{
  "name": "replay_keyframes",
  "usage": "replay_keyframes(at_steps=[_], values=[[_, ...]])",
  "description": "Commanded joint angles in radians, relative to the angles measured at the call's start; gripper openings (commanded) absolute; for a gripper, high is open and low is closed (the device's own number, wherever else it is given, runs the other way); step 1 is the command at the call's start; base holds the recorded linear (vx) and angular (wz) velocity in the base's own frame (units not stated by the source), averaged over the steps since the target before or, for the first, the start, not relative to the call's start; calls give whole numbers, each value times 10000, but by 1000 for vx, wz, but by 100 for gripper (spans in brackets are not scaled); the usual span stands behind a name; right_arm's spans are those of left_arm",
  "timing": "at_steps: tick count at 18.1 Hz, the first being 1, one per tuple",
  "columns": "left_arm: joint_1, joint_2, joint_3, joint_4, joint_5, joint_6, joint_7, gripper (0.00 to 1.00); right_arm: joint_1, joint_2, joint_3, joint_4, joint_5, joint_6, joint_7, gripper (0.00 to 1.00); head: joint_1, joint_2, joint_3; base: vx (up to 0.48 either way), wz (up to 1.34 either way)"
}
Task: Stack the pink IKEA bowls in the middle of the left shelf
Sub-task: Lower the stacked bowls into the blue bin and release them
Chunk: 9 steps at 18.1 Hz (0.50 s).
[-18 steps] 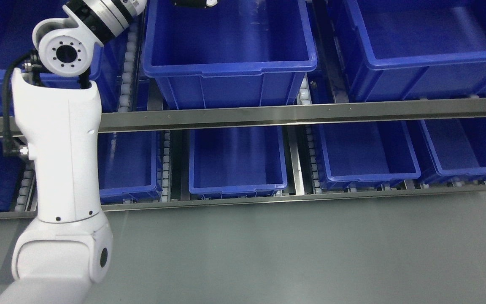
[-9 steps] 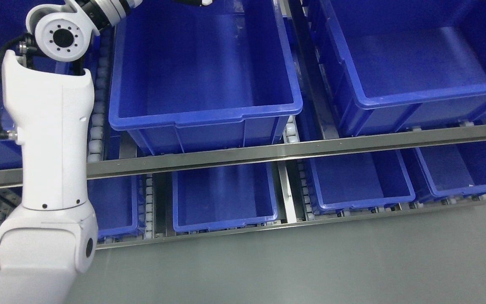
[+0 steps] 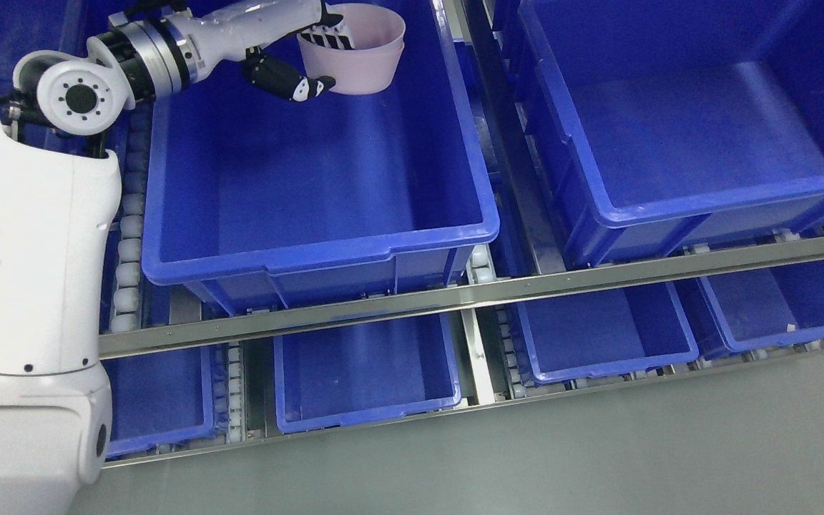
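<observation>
Blue bins are sitting in rows on a metal roller shelf [image 3: 412,304] above a grey floor. Over the large blue bin [image 3: 312,257] at centre, the left hand [image 3: 297,50] is gripping a pink bowl [image 3: 358,61], fingers hooked over its rim, thumb pressing the outer wall.

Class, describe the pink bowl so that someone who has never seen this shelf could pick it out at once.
Start at the upper shelf's big blue bin, the one nearest the white arm on the left. At its far end, the left hand grips the pink bowl by its near rim. It is the only pale pink, round thing among blue rectangular bins.
</observation>
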Motion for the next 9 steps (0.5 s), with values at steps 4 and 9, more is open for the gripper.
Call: replay_keyframes(at_steps=[4, 9], values=[[616, -643, -517, 73, 278, -29, -513, 15, 291, -175, -107, -337, -13, 8, -5, 100, 0, 0, 0, 17, -14], [725, -739, -533, 73, 264, -29, -623, 20, 291, -175, -107, -337, -13, 8, -5, 100, 0, 0, 0, -1, -2]])
